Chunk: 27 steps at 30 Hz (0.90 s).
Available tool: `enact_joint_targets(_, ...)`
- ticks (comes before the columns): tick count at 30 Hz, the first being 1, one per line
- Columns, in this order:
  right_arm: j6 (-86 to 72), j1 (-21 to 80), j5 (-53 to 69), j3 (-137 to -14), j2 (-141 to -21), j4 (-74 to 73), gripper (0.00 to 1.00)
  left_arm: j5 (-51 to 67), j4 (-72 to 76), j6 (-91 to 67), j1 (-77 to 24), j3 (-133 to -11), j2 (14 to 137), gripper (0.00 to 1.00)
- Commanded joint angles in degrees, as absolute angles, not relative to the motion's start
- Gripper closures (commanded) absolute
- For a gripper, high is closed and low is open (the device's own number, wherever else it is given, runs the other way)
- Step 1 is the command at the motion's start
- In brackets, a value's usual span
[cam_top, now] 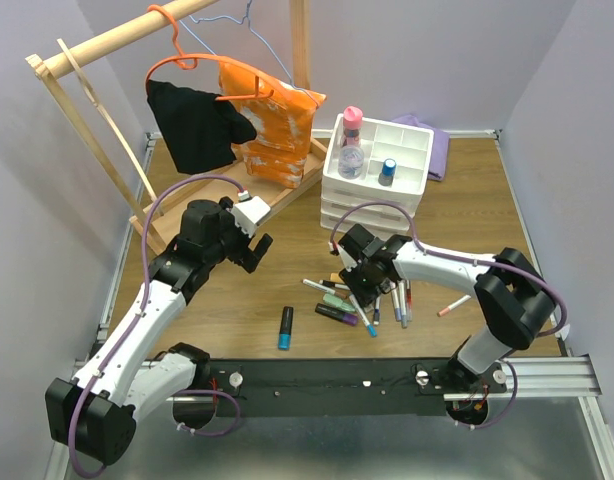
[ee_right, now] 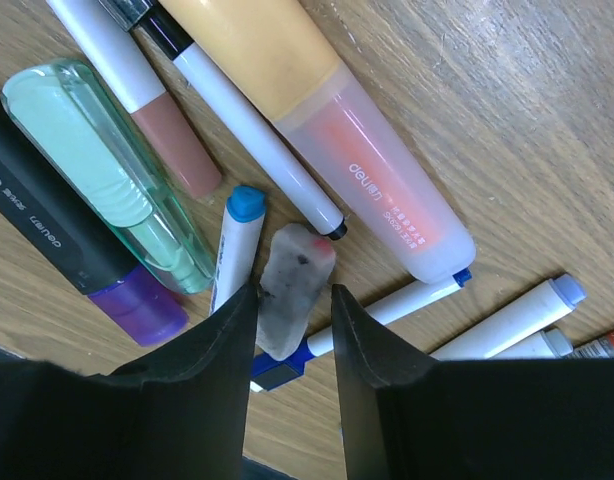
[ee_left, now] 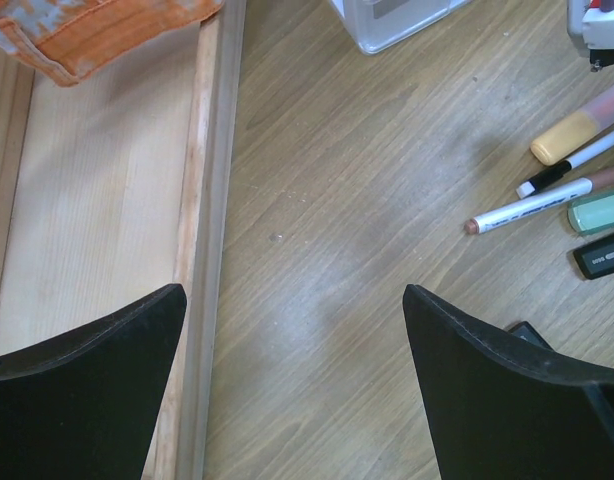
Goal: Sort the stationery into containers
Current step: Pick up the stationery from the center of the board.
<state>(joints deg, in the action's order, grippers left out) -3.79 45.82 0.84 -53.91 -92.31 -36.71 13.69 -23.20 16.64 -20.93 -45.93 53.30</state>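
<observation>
A pile of stationery lies on the wooden table in front of the white drawer organiser, whose top tray holds a pink-capped bottle and a blue-capped one. My right gripper is down in the pile with its jaws either side of a grubby white eraser. The left finger touches the eraser and a sliver of gap shows at the right one. Around it lie an orange highlighter, a green one and white pens. My left gripper hangs wide open over bare wood.
A lone blue highlighter lies near the front edge and a red-tipped pen to the right. The wooden clothes rack with an orange bag and a black cloth stands at the back left, its base beside my left gripper.
</observation>
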Motion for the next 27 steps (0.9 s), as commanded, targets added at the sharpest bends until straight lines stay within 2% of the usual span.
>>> enact_joint_targets(1,-4.57,46.32,1.76,-53.61,-93.52,-36.12,0.60,13.45,-21.80,15.73,-20.39,-45.09,53.26,0.01)
enact_joint_targets(5,-4.39,46.32,2.20,-53.44,-93.08,-36.12,0.76,13.97,-21.01,15.12,-20.39,-45.09,53.61,0.02)
enact_joint_targets(6,-4.22,46.32,1.94,-53.61,-92.55,-36.12,0.93,14.06,-21.01,14.94,-20.30,-45.35,53.70,0.02)
enact_joint_targets(7,-4.13,46.32,1.06,-53.61,-91.94,-36.30,0.99,14.24,-21.09,15.03,-20.30,-45.53,53.70,0.02)
enact_joint_targets(14,-0.53,46.32,-2.98,-57.03,-83.86,-40.42,0.99,14.59,-22.50,16.26,-20.13,-47.28,53.79,0.02)
enact_joint_targets(19,6.13,46.23,-0.63,-61.16,-78.67,-42.80,1.00,16.17,-23.55,17.05,-20.13,-49.74,54.32,0.02)
enact_joint_targets(27,12.49,42.91,4.91,-79.24,-75.59,-42.64,0.99,16.70,-22.94,16.79,-20.13,-52.99,56.51,0.02)
